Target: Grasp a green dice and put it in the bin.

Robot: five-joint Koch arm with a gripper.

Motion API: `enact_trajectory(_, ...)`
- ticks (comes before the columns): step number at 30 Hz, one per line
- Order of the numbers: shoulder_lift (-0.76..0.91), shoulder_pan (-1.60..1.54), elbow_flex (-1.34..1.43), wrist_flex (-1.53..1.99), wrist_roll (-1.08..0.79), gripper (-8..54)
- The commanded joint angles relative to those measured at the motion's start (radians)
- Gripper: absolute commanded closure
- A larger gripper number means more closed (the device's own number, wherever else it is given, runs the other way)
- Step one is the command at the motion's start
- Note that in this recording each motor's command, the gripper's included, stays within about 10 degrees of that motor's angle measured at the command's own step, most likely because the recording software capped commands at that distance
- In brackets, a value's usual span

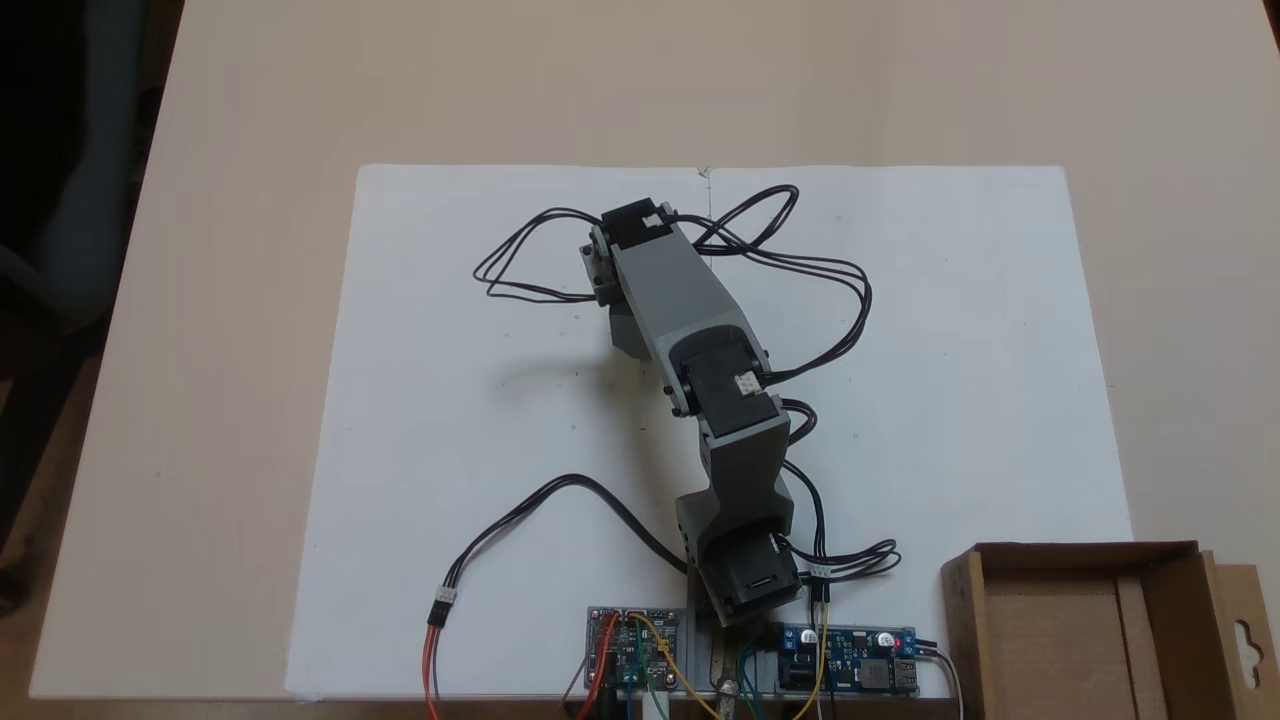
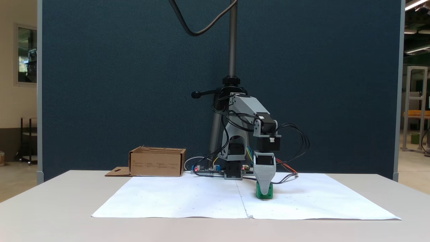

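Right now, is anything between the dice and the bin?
Nothing visible. In a fixed view the gripper is down at the green dice on the white paper. The paper is bare toward the bin, which sits open-topped beside the circuit boards.

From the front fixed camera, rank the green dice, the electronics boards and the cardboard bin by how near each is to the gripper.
1. Green dice: right at the gripper, under the jaws, on the white paper.
2. Electronics boards: behind and left, by the arm's base.
3. Bin: farthest left, on the paper's back corner.
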Motion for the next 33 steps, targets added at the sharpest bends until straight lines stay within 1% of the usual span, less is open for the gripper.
enact_trajectory(1, 0.023, -0.012, -0.009, 0.003, 0.058, 3.3)
enact_trajectory(6, 0.020, -0.012, -0.006, 0.005, 0.058, 3.6)
enact_trajectory(8, 0.020, -0.012, -0.002, 0.005, 0.058, 5.4)
enact_trajectory(10, 0.020, -0.012, 0.003, 0.005, 0.058, 8.6)
enact_trajectory(11, 0.020, -0.012, 0.006, 0.005, 0.058, 9.0)
enact_trajectory(20, 0.011, -0.014, 0.017, -0.012, 0.058, 9.2)
enact_trajectory(22, 0.011, -0.015, 0.017, -0.025, 0.058, 13.1)
enact_trajectory(24, 0.011, -0.015, 0.017, -0.034, 0.058, 13.9)
enact_trajectory(27, 0.011, -0.018, 0.017, -0.037, 0.058, 18.3)
enact_trajectory(33, -0.002, -0.028, 0.028, -0.051, 0.058, 18.5)
